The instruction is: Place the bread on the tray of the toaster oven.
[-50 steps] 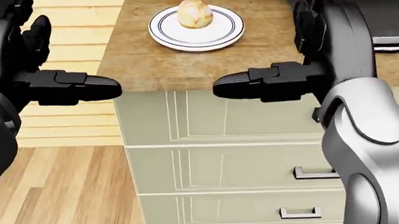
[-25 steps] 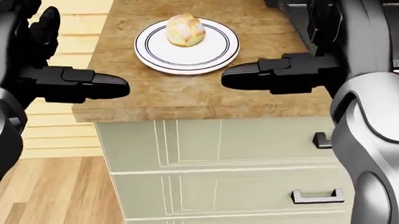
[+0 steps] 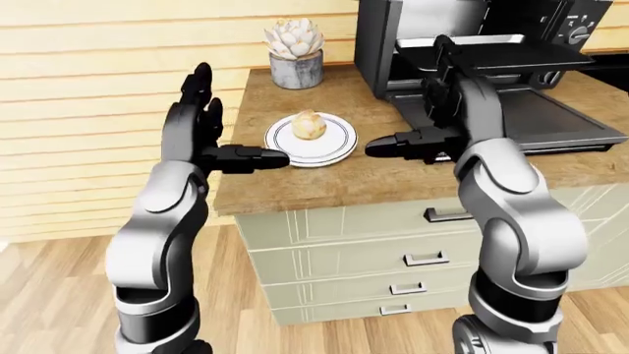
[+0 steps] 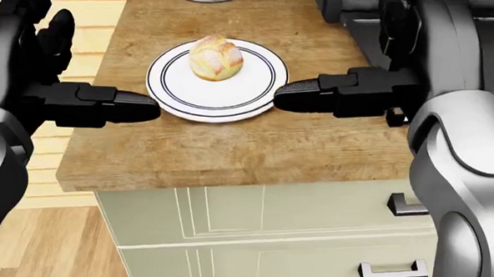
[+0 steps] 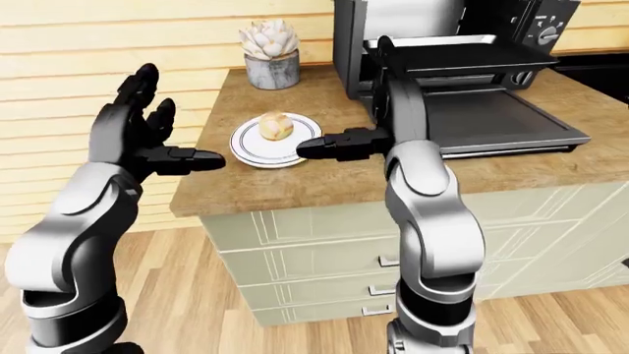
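A golden bread roll (image 4: 216,57) sits on a white plate (image 4: 186,95) with dark rings, near the left end of a wooden counter (image 4: 230,150). My left hand (image 4: 78,90) is open to the plate's left, its thumb tip touching or just short of the rim. On the plate's right, my right hand (image 4: 353,90) is open too, thumb pointing at the rim. Neither hand holds anything. The black toaster oven (image 3: 393,37) stands at the upper right with its door (image 3: 551,122) folded down and its tray (image 3: 492,46) slid out.
A potted succulent (image 3: 295,51) stands above the plate by the plank wall. Pale green drawers (image 3: 413,258) with metal handles sit under the counter. Wooden floor (image 3: 59,295) lies left of the cabinet. The counter's left edge is close to the plate.
The camera has moved toward the counter, so plate and bread have slid down and left in the head view. Both hands keep their open pose and now flank the plate.
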Robot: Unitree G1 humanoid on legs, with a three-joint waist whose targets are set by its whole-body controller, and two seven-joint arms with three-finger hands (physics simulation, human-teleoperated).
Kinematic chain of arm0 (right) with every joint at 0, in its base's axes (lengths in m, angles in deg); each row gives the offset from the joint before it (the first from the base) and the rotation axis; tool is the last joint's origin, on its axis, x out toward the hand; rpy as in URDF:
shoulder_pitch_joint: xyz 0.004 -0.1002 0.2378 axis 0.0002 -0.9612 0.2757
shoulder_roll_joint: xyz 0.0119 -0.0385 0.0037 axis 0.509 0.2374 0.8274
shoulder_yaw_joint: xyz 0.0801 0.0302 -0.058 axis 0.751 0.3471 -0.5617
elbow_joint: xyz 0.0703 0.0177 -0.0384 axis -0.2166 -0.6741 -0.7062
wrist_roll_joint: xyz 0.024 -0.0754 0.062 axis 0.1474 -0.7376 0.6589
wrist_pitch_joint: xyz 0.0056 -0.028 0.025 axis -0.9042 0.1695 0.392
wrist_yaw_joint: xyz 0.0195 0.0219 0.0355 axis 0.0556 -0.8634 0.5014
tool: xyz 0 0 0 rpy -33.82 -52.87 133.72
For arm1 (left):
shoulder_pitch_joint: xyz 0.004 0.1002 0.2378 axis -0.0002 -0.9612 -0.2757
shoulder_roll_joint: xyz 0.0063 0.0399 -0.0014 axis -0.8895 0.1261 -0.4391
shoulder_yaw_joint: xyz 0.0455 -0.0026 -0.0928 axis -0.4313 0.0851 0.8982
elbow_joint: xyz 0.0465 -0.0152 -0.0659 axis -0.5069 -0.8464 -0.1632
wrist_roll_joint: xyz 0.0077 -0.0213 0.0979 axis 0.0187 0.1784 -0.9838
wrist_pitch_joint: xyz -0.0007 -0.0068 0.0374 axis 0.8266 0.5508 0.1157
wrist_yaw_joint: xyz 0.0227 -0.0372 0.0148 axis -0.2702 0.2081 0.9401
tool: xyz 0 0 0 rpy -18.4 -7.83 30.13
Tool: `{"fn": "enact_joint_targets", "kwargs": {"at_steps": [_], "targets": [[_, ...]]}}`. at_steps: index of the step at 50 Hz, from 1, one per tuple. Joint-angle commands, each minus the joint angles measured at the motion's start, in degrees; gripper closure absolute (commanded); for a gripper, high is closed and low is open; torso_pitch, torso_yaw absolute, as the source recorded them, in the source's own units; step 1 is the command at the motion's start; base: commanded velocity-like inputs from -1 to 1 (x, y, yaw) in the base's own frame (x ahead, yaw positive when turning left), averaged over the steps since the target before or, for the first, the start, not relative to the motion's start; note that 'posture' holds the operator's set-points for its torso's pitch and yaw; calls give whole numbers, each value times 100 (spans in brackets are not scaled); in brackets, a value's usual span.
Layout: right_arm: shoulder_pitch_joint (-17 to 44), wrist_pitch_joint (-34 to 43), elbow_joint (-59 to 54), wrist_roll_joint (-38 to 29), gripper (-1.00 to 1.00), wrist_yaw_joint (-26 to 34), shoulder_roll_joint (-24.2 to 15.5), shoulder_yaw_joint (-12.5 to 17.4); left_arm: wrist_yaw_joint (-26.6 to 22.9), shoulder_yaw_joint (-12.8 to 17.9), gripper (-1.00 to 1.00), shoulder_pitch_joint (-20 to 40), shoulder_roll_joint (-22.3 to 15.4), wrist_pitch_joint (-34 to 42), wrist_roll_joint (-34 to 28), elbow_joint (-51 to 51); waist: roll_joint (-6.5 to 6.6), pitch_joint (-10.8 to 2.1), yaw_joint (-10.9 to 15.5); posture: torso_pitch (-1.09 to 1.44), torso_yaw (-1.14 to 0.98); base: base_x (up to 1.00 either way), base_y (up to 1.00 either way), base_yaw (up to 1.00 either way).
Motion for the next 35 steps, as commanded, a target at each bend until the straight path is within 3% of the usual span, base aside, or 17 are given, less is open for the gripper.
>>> {"fn": "enact_joint_targets", "kwargs": {"at_steps": [1, 3, 4, 7, 12, 23, 24, 35], "targets": [[149, -162, 109, 11, -100, 14, -12, -8, 23, 59, -100, 129, -55, -156, -31, 135, -26, -62, -16, 0, 0, 0, 0, 0], [138, -183, 90, 11, -100, 24, -12, -9, 23, 59, -100, 128, -53, -157, -31, 132, 258, -166, -67, 0, 0, 0, 0, 0], [147, -169, 99, 11, -100, 21, -7, -14, 21, 56, -100, 125, -53, -168, -34, 124, 79, -104, -68, 0, 0, 0, 0, 0], [161, -147, 113, 8, -100, 20, -7, -9, 18, 50, -100, 117, -47, -187, -39, 111, 13, -184, -32, 0, 0, 0, 0, 0], [167, -120, 153, 6, -100, 21, -2, -21, 18, 55, -100, 112, -47, -169, -39, 137, -71, -199, 23, 0, 0, 0, 0, 0], [160, -126, 166, -1, -100, 54, -5, -18, 13, 47, -100, 104, -37, -169, -49, 146, -75, -162, 50, 0, 0, 3, 0, 0], [159, -132, 160, -2, -100, 56, -5, -20, 18, 47, -100, 117, -37, -141, -47, 162, -53, -266, 45, 0, 0, 5, 0, 0], [153, -135, 170, -13, -100, 79, 3, -35, 15, 49, -100, 104, -36, -131, -43, 195, 36, -139, 35, 0, 0, 9, 0, 0]]}}
